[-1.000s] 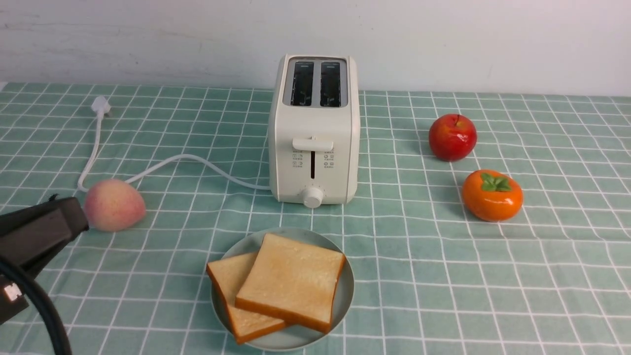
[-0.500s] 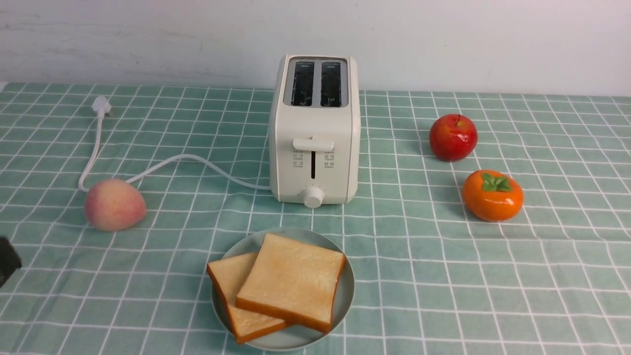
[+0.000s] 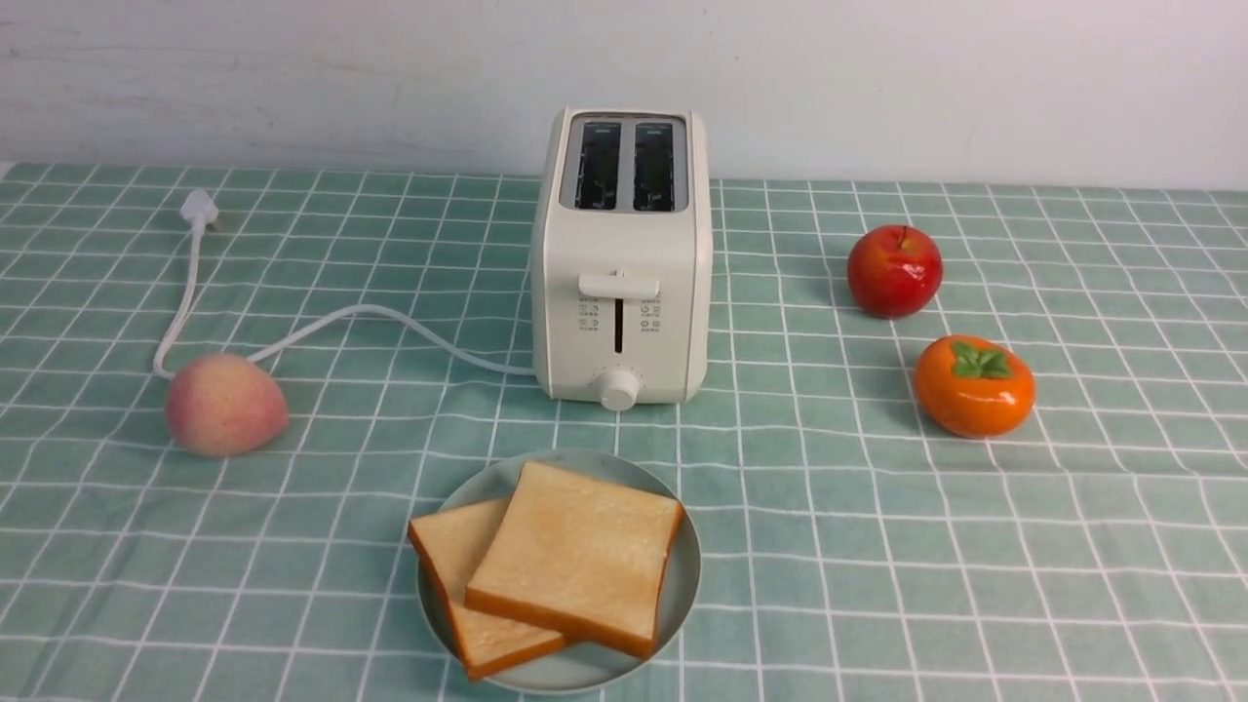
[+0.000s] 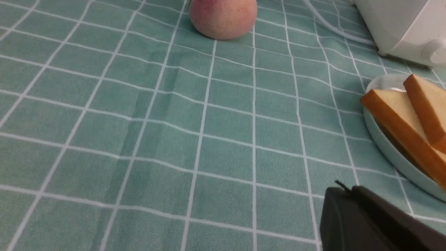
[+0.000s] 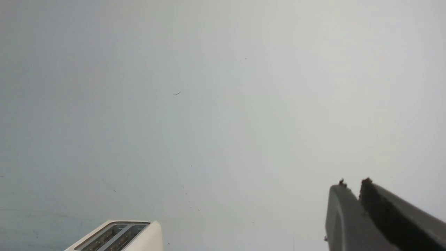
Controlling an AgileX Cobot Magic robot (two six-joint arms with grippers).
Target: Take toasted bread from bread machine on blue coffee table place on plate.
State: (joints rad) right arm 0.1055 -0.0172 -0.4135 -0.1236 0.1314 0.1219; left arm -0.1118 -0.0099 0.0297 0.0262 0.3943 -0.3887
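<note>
Two slices of toasted bread lie overlapping on the plate (image 3: 684, 585) in front of the bread machine (image 3: 621, 263): the upper slice (image 3: 575, 551) rests on the lower one (image 3: 458, 565). Both toaster slots look empty. All of it stands on the blue coffee table (image 3: 975, 546). Neither gripper shows in the front view. In the left wrist view my left gripper (image 4: 343, 190) hovers low over the cloth, shut and empty, a short way from the plate (image 4: 383, 146) and toast (image 4: 397, 118). My right gripper (image 5: 352, 183) is raised toward the wall, fingers together, empty, with the bread machine (image 5: 118, 237) below.
A peach (image 3: 226, 405) lies left of the toaster beside its white cord (image 3: 390, 317), which ends in a plug (image 3: 200, 208). A red apple (image 3: 895, 271) and an orange persimmon (image 3: 973, 385) sit to the right. A white wall runs behind the table.
My left gripper has drawn back out of the front view past the left edge. Toast, plate, toaster and fruit have not moved.
</note>
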